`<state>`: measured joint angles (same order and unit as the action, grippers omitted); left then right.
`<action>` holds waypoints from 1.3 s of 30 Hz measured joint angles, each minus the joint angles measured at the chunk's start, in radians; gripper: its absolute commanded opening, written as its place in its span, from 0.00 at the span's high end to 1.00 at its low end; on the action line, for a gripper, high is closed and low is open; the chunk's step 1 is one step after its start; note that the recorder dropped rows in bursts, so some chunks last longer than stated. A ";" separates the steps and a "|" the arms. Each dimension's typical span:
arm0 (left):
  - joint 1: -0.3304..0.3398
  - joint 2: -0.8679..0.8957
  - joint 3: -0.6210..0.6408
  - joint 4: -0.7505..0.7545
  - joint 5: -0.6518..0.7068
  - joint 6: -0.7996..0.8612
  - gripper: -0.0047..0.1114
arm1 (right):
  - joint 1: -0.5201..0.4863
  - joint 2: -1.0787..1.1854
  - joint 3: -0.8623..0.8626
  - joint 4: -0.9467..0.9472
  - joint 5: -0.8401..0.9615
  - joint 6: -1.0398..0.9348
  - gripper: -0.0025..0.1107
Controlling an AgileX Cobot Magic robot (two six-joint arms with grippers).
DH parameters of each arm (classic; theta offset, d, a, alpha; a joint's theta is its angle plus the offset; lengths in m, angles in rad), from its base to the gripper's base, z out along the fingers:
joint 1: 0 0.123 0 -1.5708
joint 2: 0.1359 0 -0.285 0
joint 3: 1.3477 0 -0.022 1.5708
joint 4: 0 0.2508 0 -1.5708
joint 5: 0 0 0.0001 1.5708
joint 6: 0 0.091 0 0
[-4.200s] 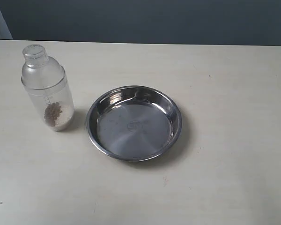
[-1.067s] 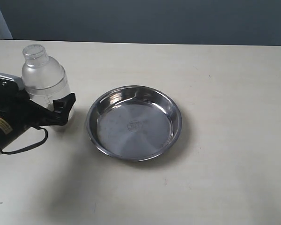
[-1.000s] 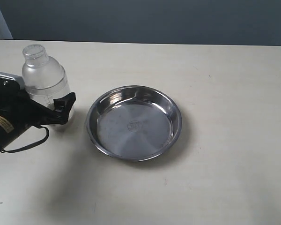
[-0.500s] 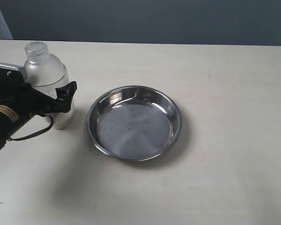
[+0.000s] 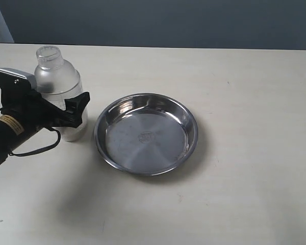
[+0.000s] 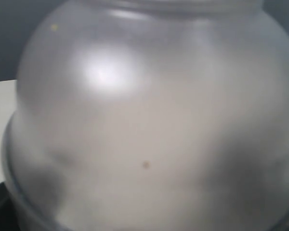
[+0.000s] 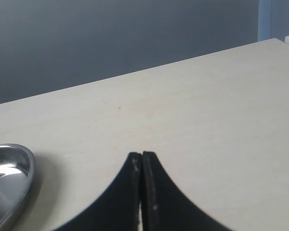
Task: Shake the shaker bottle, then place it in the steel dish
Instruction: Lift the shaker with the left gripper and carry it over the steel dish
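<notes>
I log one shaker bottle point(image 5: 58, 76), upright just beside the steel dish point(image 5: 145, 172), clasped at mid-body by my left gripper point(image 5: 66, 108); right gripper point(image 7: 142, 156) pinched together above the table point(image 7: 207, 106).

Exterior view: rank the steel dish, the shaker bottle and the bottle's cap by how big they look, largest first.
1. steel dish, clearly the widest.
2. shaker bottle, partly hidden, yet plainly smaller than the dish.
3. cap, the smallest.

The left gripper point(image 5: 64, 104) comes in low from the left of the shaker bottle point(image 5: 56, 74), its black fingers point(image 5: 76, 105) clamped around the bottle's body. The right gripper point(image 7: 142, 161) hangs far from that bottle, fingers pressed together.
</notes>
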<state>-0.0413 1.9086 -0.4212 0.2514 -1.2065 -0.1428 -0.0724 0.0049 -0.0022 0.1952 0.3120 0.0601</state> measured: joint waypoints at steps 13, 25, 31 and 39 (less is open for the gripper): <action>0.000 0.000 0.000 0.003 0.002 -0.004 0.95 | 0.000 0.000 0.000 0.000 0.000 0.000 0.98; 0.000 0.000 -0.003 -0.018 0.028 -0.024 0.96 | 0.000 0.000 0.000 0.000 0.000 0.000 0.98; -0.007 0.000 -0.003 -0.057 0.030 -0.033 0.96 | 0.000 0.000 0.000 0.000 0.000 0.000 0.98; -0.007 -0.034 -0.003 -0.061 0.069 -0.049 0.96 | 0.000 0.000 0.000 0.000 0.000 0.000 0.98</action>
<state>-0.0485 1.8748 -0.4237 0.1903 -1.1375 -0.1916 -0.0724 0.0049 -0.0022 0.1952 0.3120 0.0601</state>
